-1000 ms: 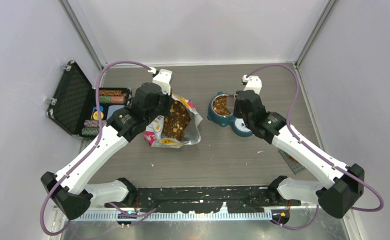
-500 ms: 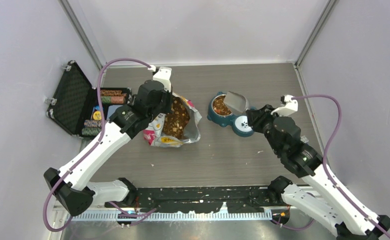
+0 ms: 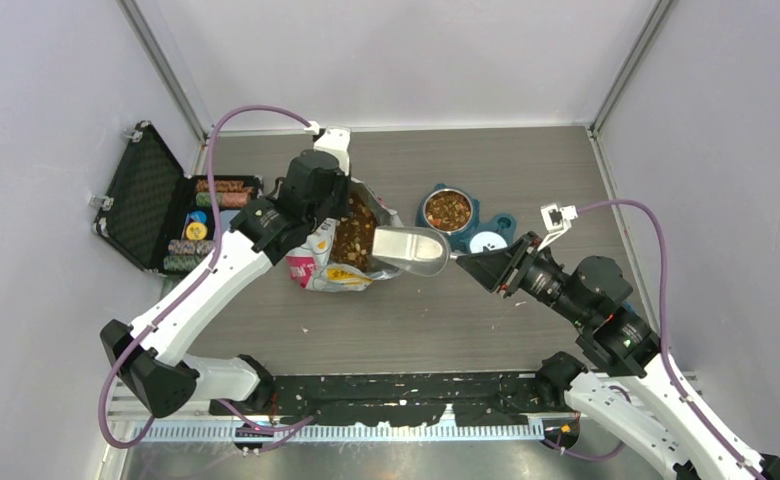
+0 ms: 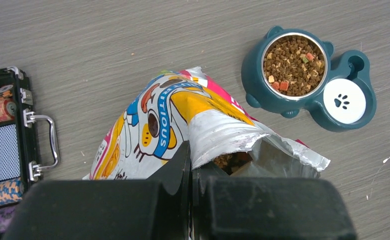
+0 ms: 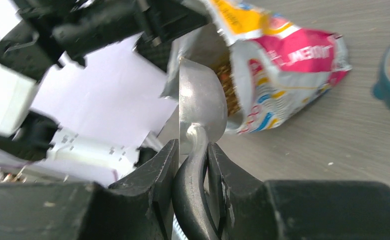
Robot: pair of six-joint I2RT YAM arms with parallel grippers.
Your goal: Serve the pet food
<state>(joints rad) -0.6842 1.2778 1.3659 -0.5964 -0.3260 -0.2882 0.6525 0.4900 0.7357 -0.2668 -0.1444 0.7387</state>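
Note:
The pet food bag (image 3: 316, 268) lies open at table centre-left, brown kibble (image 3: 351, 240) showing in its mouth. My left gripper (image 3: 318, 205) is shut on the bag's torn upper edge (image 4: 218, 135). My right gripper (image 3: 481, 268) is shut on the handle of the metal scoop (image 3: 413, 250), whose empty bowl points at the bag mouth; it also shows in the right wrist view (image 5: 200, 102). The teal double pet bowl (image 3: 496, 222) stands right of the bag, its steel dish holding kibble (image 3: 449, 210), seen too in the left wrist view (image 4: 293, 64).
An open black case (image 3: 151, 200) with stacked poker chips (image 3: 221, 192) stands at the left wall. A white paw-print lid (image 3: 487, 242) sits in the bowl's second well. Loose crumbs lie on the wood table (image 3: 416, 320).
My right arm has swung the scoop from over the steel dish leftward and up to the bag's mouth. My left gripper kept hold of the bag edge and shifted slightly.

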